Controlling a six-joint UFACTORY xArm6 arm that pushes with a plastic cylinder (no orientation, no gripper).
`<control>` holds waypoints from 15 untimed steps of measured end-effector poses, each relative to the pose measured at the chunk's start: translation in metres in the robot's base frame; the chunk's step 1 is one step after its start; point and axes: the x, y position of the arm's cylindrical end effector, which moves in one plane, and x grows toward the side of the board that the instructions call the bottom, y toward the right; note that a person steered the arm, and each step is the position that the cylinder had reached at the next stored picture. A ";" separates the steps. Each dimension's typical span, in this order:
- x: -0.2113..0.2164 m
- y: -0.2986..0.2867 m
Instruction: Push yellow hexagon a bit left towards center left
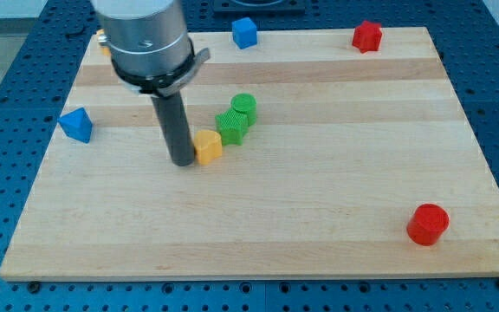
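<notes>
The yellow hexagon lies on the wooden board, a little left of the board's middle. My tip stands right at the hexagon's left side, touching or nearly touching it. A green star-shaped block sits against the hexagon's upper right, and a green cylinder sits just above and right of that.
A blue block lies at the board's left edge. A blue cube and a red block sit at the top edge. A red cylinder sits at the lower right. An orange block peeks out behind the arm at the top left.
</notes>
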 end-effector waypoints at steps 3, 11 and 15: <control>-0.004 -0.018; -0.274 -0.134; -0.245 -0.206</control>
